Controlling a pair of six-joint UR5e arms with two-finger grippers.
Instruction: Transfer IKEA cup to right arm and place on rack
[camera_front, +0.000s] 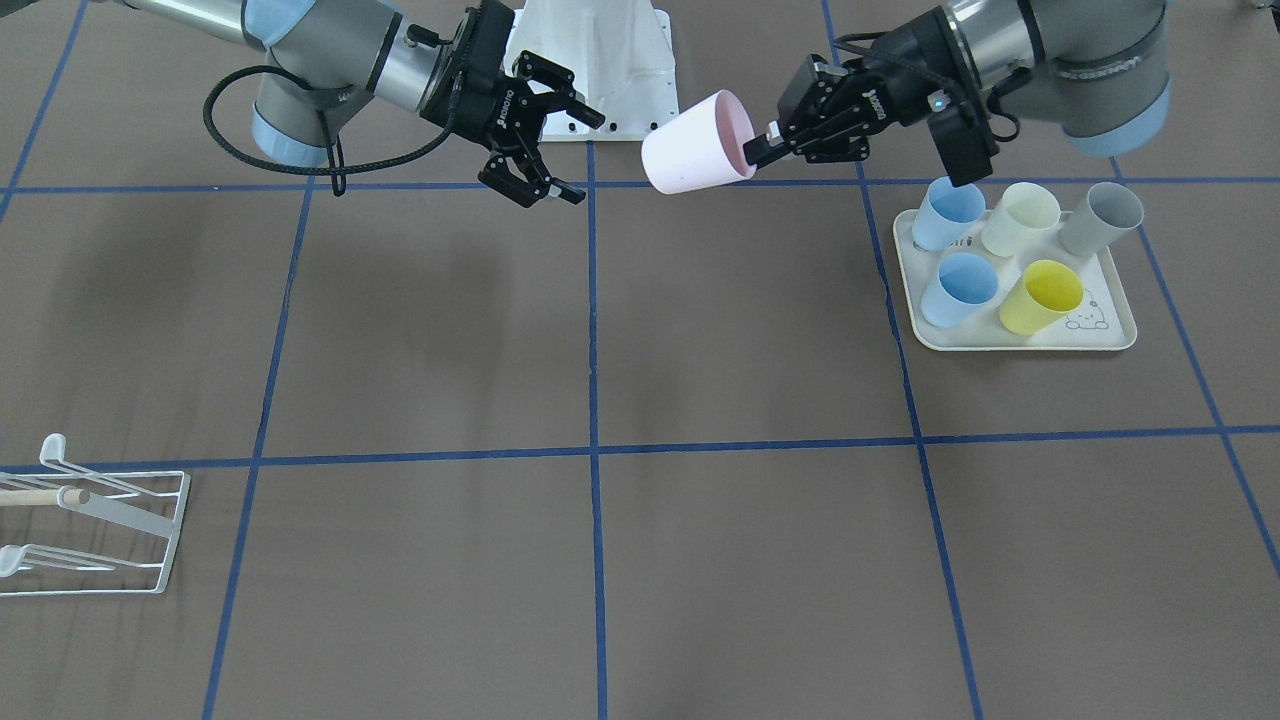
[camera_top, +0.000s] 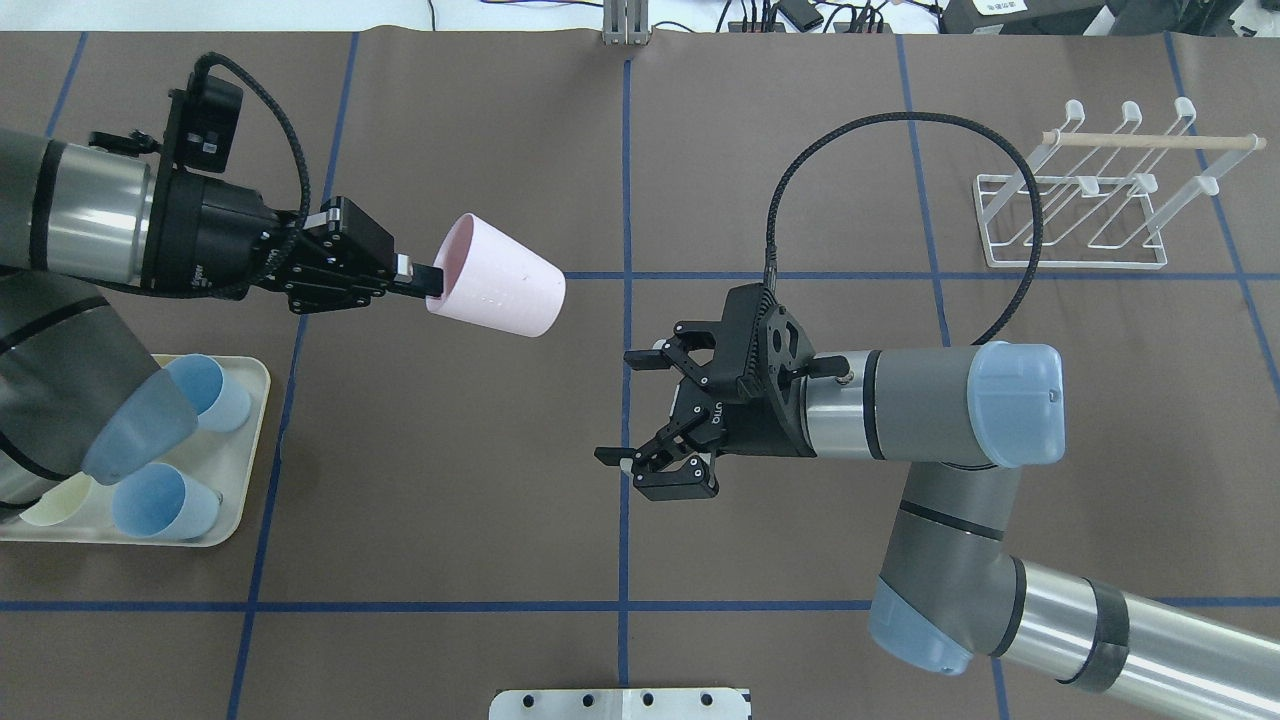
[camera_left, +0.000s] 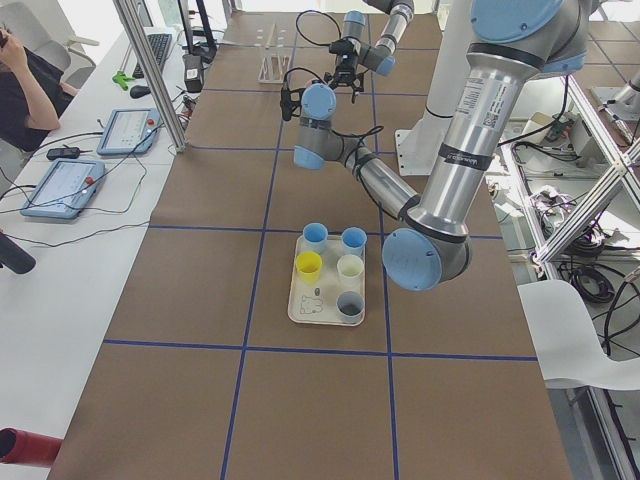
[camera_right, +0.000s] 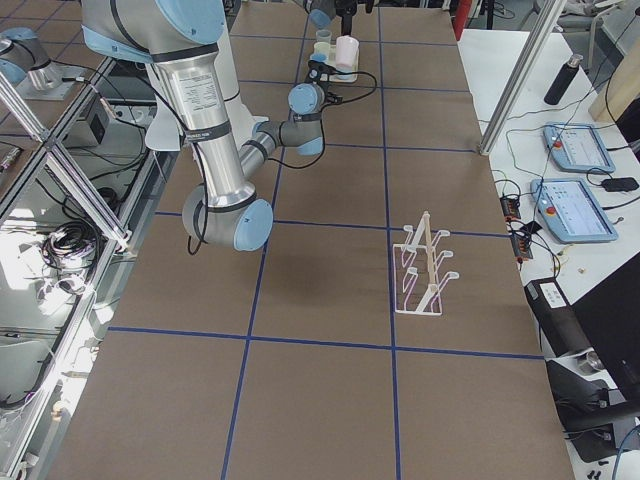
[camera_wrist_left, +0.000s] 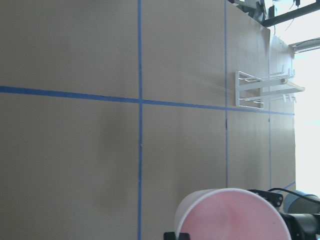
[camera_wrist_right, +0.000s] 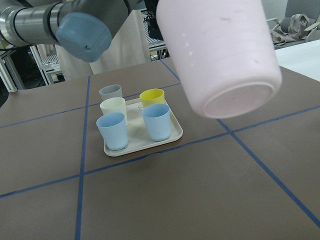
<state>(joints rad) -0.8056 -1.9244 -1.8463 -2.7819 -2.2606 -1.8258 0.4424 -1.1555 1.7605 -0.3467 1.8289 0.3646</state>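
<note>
Gripped the pink cup (camera_top: 500, 290) at its rim with the left gripper (camera_top: 430, 279), jaws clamped on it, tipped sideways above the table (camera_top: 450, 500) — base toward the right gripper (camera_top: 628, 410), jaws spread wide, near but not touching. Spotted the rack (camera_top: 1087, 186) standing well apart.

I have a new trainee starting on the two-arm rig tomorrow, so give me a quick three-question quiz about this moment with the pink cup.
1. True or false: the right gripper is shut on the pink cup.
2. How many cups stand on the tray? A: three. B: five. C: seven.
3. Fill in the gap: the left gripper holds the pink cup by its ____.

Key
1. False. It is open and apart from the cup.
2. B.
3. Rim.
</note>
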